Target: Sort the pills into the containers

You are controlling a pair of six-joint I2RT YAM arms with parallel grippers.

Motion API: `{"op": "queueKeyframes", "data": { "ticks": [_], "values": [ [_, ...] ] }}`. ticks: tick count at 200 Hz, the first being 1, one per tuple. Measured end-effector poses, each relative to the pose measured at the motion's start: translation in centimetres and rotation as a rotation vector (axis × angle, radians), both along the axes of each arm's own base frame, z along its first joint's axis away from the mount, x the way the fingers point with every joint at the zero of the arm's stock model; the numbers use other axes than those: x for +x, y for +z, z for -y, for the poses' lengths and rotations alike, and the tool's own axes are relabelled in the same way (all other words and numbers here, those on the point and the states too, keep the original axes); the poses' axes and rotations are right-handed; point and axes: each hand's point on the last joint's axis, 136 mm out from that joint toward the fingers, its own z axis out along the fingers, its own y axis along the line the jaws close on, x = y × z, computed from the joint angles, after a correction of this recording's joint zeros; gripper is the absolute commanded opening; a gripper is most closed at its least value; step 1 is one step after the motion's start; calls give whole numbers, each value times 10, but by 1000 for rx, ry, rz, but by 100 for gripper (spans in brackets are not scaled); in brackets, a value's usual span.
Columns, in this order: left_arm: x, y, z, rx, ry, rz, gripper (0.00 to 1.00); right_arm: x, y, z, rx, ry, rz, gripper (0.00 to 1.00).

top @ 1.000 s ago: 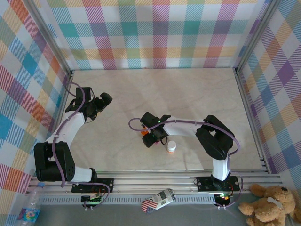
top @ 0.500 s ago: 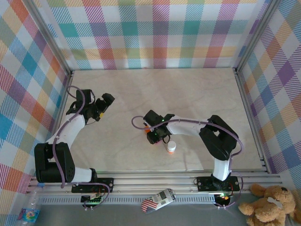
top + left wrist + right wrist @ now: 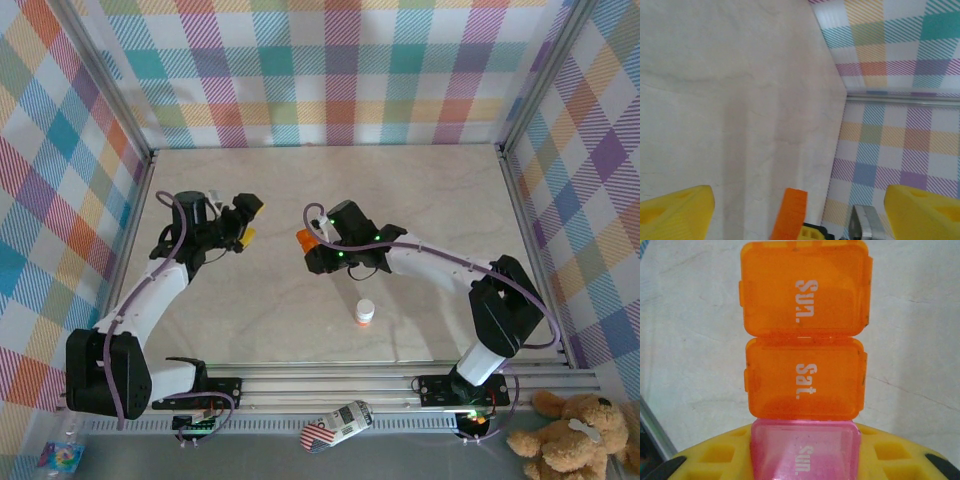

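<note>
Right wrist view: my right yellow fingers (image 3: 715,455) are clamped on the pink end of the strip of small square plastic containers (image 3: 804,375), with two orange boxes jutting over the pale surface (image 3: 685,340). I judge it best to hold it level, lids up. Farther off, my left fingers (image 3: 675,210) gape wide and empty.

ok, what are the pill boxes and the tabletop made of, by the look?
The pill boxes: translucent moulded plastic, orange and pink, glossy with scuffs; light passes through and white day names are printed on the lids. The tabletop: pale, veined like marble, matt; could be stone or a laminate print, cannot tell.
</note>
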Motion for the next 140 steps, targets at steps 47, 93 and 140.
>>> {"op": "queueKeyframes", "data": {
  "ticks": [47,93,140],
  "values": [
    [-5,9,37,-47,-70,2,87,-2,7,-8,42,11,-20,28],
    [-9,8,61,-62,-113,-12,87,0,5,-12,47,12,-32,28],
    [-12,7,70,-67,-119,-21,87,1,4,-14,45,12,-35,28]
  ]
}}
